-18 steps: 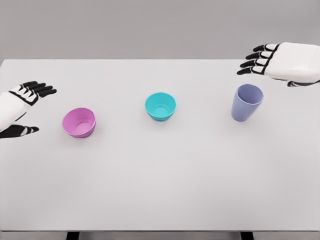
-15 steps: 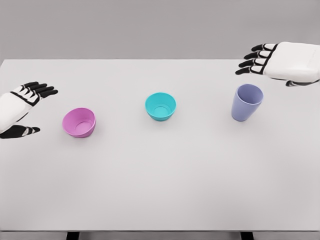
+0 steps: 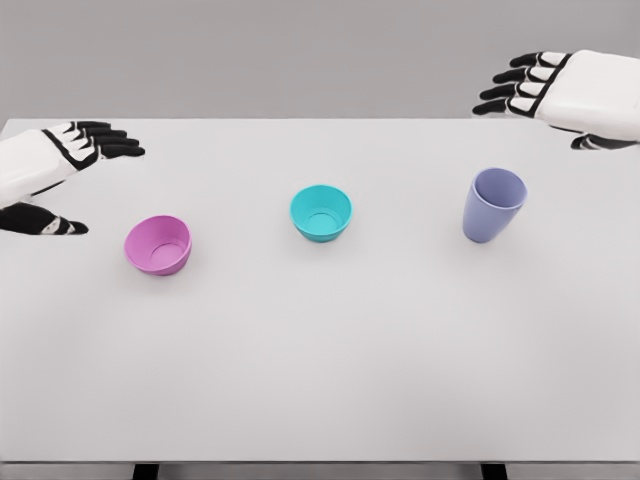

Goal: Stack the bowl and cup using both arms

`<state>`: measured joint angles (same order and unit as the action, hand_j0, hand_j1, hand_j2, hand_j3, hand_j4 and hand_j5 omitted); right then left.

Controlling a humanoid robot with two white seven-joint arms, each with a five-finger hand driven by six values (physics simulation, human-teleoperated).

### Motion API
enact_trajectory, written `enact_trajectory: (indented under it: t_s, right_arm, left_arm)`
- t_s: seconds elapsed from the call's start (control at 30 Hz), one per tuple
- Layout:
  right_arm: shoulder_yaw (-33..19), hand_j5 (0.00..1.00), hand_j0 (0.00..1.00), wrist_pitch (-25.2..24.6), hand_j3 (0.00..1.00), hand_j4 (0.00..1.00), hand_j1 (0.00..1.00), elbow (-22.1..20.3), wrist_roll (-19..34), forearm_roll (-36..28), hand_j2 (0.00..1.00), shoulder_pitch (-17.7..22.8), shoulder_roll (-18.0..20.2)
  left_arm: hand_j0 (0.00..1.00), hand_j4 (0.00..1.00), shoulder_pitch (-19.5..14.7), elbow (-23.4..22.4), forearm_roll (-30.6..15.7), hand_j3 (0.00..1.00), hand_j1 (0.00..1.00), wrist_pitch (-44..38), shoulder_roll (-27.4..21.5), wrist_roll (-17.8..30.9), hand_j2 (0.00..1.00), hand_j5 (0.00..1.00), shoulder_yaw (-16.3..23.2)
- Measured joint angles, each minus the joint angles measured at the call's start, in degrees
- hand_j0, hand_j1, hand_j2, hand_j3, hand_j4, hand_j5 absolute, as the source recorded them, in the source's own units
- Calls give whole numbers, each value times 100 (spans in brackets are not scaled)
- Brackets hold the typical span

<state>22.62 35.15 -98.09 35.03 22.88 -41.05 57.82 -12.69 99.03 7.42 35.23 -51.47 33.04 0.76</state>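
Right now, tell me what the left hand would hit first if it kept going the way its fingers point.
Probably nothing. The left hand points rightward along the table's far part, passing behind the pink bowl and teal bowl. Depth is uncertain.

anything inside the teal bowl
Nothing: the teal bowl looks empty, its inner floor visible. Only the inner wall on the near side is hidden by its rim.

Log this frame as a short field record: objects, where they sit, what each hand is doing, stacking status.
pink bowl: table left, upright
teal bowl: table centre, upright
purple cup: table right, upright
left hand: open, raised beyond the pink bowl, holding nothing
right hand: open, above and behind the cup, holding nothing
table: white
stacking: none yet; all three apart
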Motion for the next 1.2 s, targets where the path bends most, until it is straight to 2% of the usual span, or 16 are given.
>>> enact_trajectory:
  t_s: [0.07, 0.13, 0.23, 0.3, 0.4, 0.47, 0.53, 0.8, 1.0, 1.2]
  right_arm:
    - [-21, 100, 100, 1, 100, 100, 100, 3, 0, -1, 100, 97, -33]
    - [-45, 100, 100, 0, 100, 100, 100, 6, 0, -2, 100, 114, -46]
    - [-70, 100, 100, 0, 100, 100, 100, 8, 0, -2, 100, 123, -39]
    - [-79, 100, 100, 1, 100, 100, 100, 9, 0, -1, 100, 123, -30]
    - [-85, 100, 100, 1, 100, 100, 100, 9, 0, -1, 100, 123, -43]
    - [-86, 100, 100, 1, 100, 100, 100, 9, 0, -1, 100, 159, -47]
    - [-92, 100, 100, 1, 100, 100, 100, 9, 0, 0, 100, 158, -24]
    - [-97, 100, 100, 1, 100, 100, 100, 16, 0, 0, 100, 158, -15]
    - [-97, 100, 100, 1, 100, 100, 100, 18, 0, 0, 100, 159, -41]
    - [-97, 100, 100, 1, 100, 100, 100, 18, 0, 1, 100, 176, -51]
  left_arm:
    - [100, 100, -797, 56, -424, 100, 100, -21, -317, 94, 100, 100, 773]
    - [100, 100, -1288, 90, -764, 100, 100, -169, -586, 143, 100, 100, 1629]
    - [100, 100, -1770, 112, -1074, 100, 100, -670, -776, 178, 100, 100, 2686]
    - [100, 100, -1930, 119, -1248, 100, 100, -1015, -844, 188, 100, 100, 3075]
    - [100, 100, -2079, 132, -1507, 100, 100, -1441, -1008, 194, 100, 100, 3377]
    - [100, 100, -2473, 136, -1591, 100, 100, -1739, -1078, 199, 100, 100, 3632]
    - [100, 100, -2677, 139, -1658, 100, 100, -2032, -1121, 196, 100, 100, 3949]
    - [100, 100, -2695, 142, -1700, 100, 100, -2759, -1155, 198, 100, 100, 4573]
    - [100, 100, -2704, 137, -1639, 100, 100, -3035, -1152, 198, 100, 100, 4696]
    - [97, 97, -2704, 139, -1123, 97, 97, -2979, -1119, 197, 97, 97, 4720]
